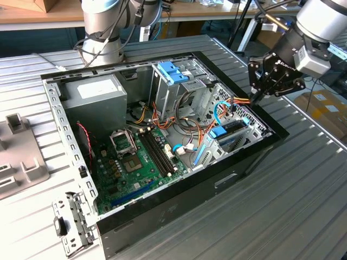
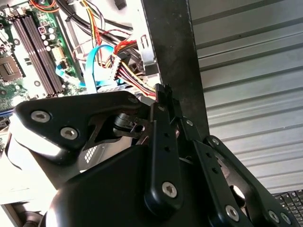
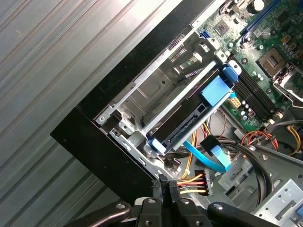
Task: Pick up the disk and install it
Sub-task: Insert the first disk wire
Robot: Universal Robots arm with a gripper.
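Observation:
The disk (image 1: 234, 131) lies in the low drive bay at the corner of the open computer case (image 1: 179, 203) on the exterior view's right. It has a dark body in a light-blue carrier with a brighter blue tab (image 1: 218, 132). In the first wrist view the disk (image 3: 187, 126) sits slanted in the metal bay, its blue tab (image 3: 218, 88) toward the motherboard. My gripper (image 1: 254, 98) hovers just above the case's edge beside that bay. In both wrist views its fingertips (image 3: 164, 182) (image 2: 164, 91) are closed on a bundle of orange and yellow cables, apart from the disk.
A tall metal cage with a blue latch (image 1: 172, 72) stands behind the bay. Orange and yellow cables run between the fingertips, with thin blue cable close by. The motherboard (image 1: 135, 160) and power supply (image 1: 95, 95) fill the case's other half. A grey panel (image 1: 21, 162) lies on the slatted table.

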